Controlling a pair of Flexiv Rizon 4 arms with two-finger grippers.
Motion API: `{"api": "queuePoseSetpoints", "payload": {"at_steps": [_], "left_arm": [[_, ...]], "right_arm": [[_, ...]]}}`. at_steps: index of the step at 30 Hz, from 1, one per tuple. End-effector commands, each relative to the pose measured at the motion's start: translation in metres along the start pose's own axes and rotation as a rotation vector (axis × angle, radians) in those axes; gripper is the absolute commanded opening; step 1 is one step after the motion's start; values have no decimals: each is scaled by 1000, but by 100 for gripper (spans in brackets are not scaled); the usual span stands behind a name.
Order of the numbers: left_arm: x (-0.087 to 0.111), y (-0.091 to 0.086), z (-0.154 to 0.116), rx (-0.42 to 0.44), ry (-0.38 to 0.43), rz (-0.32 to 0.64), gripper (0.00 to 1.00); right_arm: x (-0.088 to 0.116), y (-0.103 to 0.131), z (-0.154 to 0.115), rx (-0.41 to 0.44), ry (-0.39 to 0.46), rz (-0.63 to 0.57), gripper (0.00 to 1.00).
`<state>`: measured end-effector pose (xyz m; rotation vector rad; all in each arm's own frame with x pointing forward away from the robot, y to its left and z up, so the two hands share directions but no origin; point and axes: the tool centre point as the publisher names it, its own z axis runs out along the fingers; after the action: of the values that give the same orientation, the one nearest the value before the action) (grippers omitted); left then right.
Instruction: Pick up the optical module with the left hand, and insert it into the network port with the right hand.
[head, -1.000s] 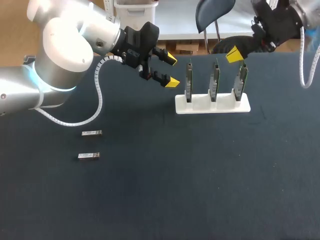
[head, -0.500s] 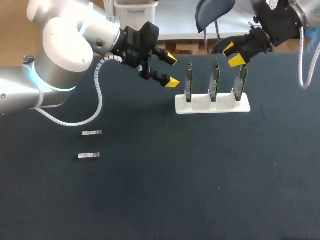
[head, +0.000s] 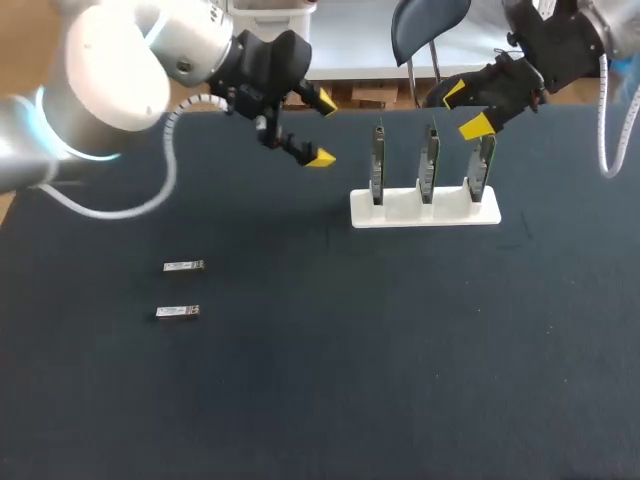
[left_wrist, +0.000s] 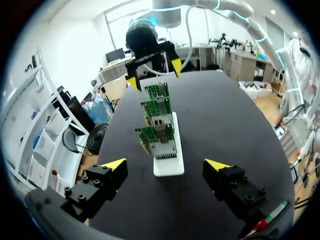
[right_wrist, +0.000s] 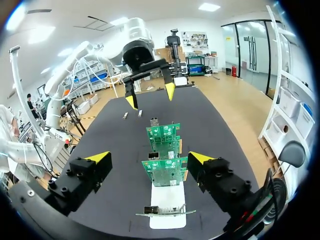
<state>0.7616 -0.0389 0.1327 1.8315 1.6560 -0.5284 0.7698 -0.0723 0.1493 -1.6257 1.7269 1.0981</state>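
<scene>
Two small silver optical modules (head: 184, 266) (head: 177, 312) lie on the dark table at the left, one closer to me than the other. A white rack (head: 425, 209) holds three upright green boards with network ports (head: 428, 163). My left gripper (head: 324, 130) hangs open and empty, left of the rack and above the table. In the left wrist view the boards (left_wrist: 157, 135) stand ahead of the left gripper (left_wrist: 165, 165). My right gripper (head: 463, 110) is open just above the rightmost board (head: 483, 162). In the right wrist view the boards (right_wrist: 165, 170) sit between and below the right gripper (right_wrist: 150, 157).
The dark table mat (head: 380, 360) stretches wide in front of the rack and to the right of the modules. The table's far edge runs just behind the rack. Each wrist view shows my other gripper beyond the boards (left_wrist: 152, 70) (right_wrist: 150, 90).
My right gripper has gone from shut to wide open above the rightmost board. My left arm has swung back and to the left, away from the rack, with its gripper still open.
</scene>
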Motion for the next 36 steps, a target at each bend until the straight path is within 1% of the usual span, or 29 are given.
{"api": "queuePoseSetpoints", "payload": {"at_steps": [1,5,7,11,15,17,21,29,32,34,36], "left_arm": [[15,-30,-37,-14,149,-4,100],[42,-53,-54,-3,279,1,100],[53,-64,-64,-4,305,-18,100],[74,-84,-83,-35,365,-56,100],[96,-105,-94,-57,446,-56,100],[106,-117,-99,-41,495,-50,100],[119,-136,-106,-21,510,-65,100],[150,-173,-114,5,582,-97,100],[161,-180,-112,15,600,-103,100],[167,-182,-111,11,583,-123,100],[174,-183,-108,30,590,-119,100]], "right_arm": [[0,1,0,4,-1,-1,100],[0,1,0,4,-1,-1,100],[0,1,0,4,-1,-1,100],[0,1,0,4,-1,-1,100],[0,1,0,4,-1,-1,100],[0,1,0,4,-1,-1,100],[0,1,0,4,-1,-1,100],[0,1,0,4,-1,-1,100],[0,1,0,4,-1,-1,100],[0,1,0,4,-1,-1,100],[0,1,0,4,-1,-1,100]]}}
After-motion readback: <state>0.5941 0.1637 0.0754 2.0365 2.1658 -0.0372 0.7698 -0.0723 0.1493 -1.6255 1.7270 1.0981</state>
